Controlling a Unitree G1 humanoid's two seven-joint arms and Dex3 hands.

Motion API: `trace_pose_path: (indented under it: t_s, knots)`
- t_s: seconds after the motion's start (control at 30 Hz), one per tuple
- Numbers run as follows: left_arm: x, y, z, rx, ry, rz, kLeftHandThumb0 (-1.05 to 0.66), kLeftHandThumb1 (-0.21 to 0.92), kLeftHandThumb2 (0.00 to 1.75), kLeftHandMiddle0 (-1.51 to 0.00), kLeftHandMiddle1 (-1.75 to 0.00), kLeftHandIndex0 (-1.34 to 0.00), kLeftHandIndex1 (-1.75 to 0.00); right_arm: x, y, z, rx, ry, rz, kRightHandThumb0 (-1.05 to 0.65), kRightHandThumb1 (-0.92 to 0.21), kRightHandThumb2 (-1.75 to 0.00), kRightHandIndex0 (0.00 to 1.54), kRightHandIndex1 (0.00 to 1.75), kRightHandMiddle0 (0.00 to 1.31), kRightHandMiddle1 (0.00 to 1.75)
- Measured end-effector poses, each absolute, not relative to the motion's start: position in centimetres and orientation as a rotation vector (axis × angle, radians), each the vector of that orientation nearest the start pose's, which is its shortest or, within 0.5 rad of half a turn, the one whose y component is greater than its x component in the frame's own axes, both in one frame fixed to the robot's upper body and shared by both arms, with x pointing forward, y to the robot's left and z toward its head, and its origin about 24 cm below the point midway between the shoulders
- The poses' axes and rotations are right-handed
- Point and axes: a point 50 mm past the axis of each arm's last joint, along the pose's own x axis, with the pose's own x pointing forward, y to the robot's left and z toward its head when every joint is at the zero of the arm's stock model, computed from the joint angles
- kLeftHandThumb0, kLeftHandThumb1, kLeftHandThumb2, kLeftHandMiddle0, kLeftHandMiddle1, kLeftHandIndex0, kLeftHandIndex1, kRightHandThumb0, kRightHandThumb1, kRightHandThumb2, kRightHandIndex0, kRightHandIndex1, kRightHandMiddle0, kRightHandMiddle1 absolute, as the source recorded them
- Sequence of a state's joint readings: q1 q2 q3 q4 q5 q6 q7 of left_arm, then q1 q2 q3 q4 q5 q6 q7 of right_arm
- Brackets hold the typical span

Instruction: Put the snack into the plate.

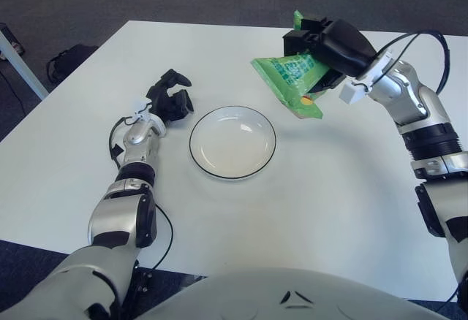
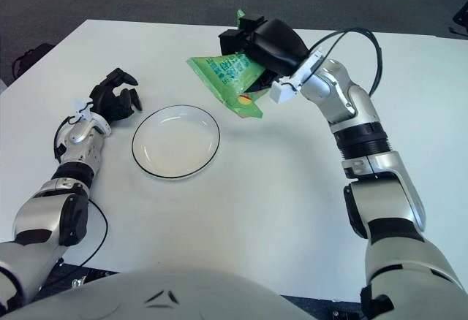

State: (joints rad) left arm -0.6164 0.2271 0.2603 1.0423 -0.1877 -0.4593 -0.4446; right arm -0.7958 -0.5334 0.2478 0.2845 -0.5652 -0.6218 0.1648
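Green crinkly snack bag (image 1: pixel 287 82) hangs gripped around its body in the right hand (image 1: pixel 329 46), above the table right of the white plate (image 1: pixel 232 142), while the right-eye view shows it light and floppy, left hand (image 2: pixel 113 99) curled empty left of the plate

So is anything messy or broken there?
Nothing looks broken or spilled. The right hand holds the green snack tilted in the air, to the right of the plate, which has nothing in it. The left hand shows left of the plate.
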Motion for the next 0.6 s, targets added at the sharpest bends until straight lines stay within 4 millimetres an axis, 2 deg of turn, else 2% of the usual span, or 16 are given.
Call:
trace_pose_path:
  t_s: [0.3,0.6]
  knots:
    - [34.4,21.0,4.7,-0.059,-0.094,-0.185,-0.45,0.40,1.21,-0.95,-1.75,-0.54,-1.75,31.5,-8.1,23.3,-1.251,-1.018,0.614,0.59,-0.05,-1.64,0.83,1.75,1.05,1.75]
    - [34.4,20.7,4.7,-0.050,-0.095,-0.197,-0.45,0.41,1.20,-0.95,-1.75,-0.54,-1.75,31.2,-6.0,22.0,-1.215,-1.056,0.705,0.58,-0.06,-1.62,0.82,1.75,1.02,1.75]
